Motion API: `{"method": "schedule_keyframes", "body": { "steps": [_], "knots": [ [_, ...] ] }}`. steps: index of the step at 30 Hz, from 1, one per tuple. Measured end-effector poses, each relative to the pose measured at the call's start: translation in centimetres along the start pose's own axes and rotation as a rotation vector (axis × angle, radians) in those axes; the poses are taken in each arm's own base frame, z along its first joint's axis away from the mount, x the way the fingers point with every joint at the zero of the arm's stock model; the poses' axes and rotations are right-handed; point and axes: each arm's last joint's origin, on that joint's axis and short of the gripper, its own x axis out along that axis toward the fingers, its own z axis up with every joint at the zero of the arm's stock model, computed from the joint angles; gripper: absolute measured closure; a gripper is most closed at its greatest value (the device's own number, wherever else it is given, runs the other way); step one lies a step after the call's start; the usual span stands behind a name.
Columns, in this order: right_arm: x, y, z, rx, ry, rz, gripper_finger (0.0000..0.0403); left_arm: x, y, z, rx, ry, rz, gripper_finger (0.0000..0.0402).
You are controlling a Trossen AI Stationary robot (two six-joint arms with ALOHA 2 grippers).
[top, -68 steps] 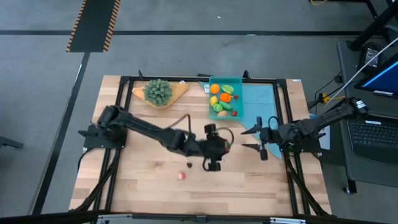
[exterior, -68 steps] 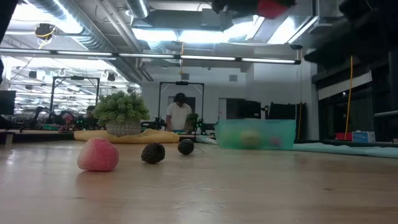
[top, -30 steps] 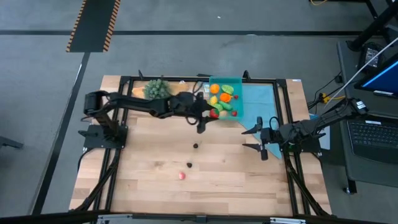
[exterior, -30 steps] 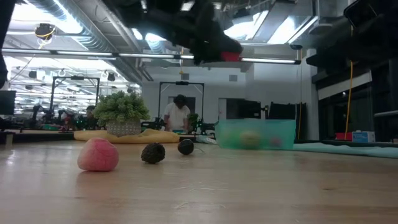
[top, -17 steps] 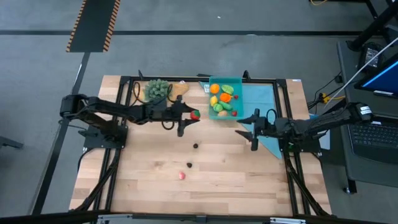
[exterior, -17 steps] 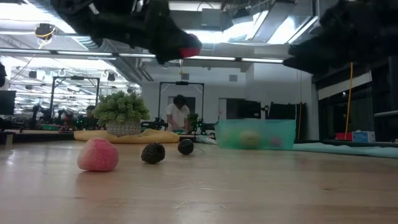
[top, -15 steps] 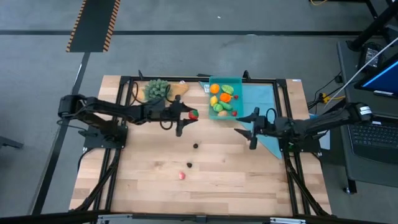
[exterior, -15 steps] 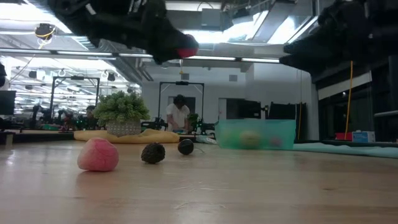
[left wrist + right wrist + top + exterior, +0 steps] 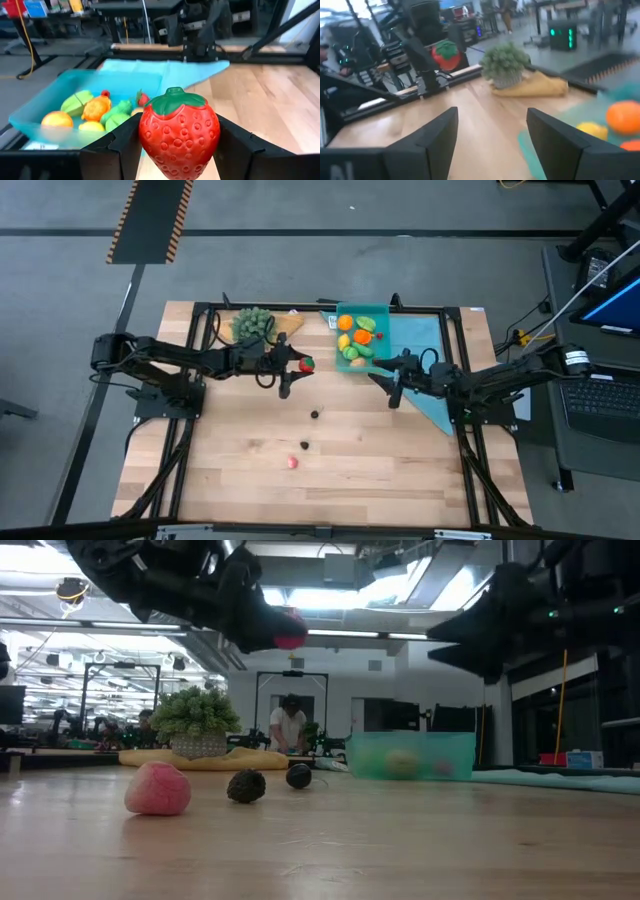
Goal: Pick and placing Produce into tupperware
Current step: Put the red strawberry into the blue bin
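The left gripper point(image 9: 299, 366) hangs above the wooden table point(image 9: 240, 470), its fingers clamped on a red toy strawberry point(image 9: 178, 132), just off the tupperware's nine o'clock side. The teal tupperware point(image 9: 384, 313) sits at the table's twelve o'clock edge, partly on a light-blue cloth point(image 9: 420, 335), and already holds orange, yellow, green and red produce point(image 9: 357, 338). The right gripper point(image 9: 384, 381) hovers at the box's six o'clock corner with its fingers spread apart and nothing between them. Three pieces lie loose near mid-table: a pink one point(image 9: 158, 789) and two dark ones point(image 9: 246, 786). A bushy plant point(image 9: 254, 323) stands at the box's nine o'clock.
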Motion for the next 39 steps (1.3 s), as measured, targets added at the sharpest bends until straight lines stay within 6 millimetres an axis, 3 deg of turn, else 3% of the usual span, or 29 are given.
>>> {"method": "schedule_keyframes", "body": {
  "steps": [21, 28, 32, 39],
  "knots": [
    [5.7, 1.7, 1.6, 0.195, 0.12, 0.15, 0.0165, 0.0, -0.5, -0.7, 0.05, 0.086, 0.006, 0.0211],
    [7.9, 2.6, 2.4, 0.153, 0.211, 0.141, 0.0164, 0.5, -1.0, 1.1, 0.113, 0.165, 0.002, 0.0211],
    [9.1, 3.0, 2.7, 0.124, 0.256, 0.13, 0.0153, 0.6, -1.1, 1.9, 0.154, 0.172, -0.003, 0.0211],
    [11.2, 3.8, 3.6, 0.121, 0.266, 0.125, 0.0115, 0.6, -1.1, 1.7, 0.174, 0.202, -0.007, 0.0211]
  ]
}}
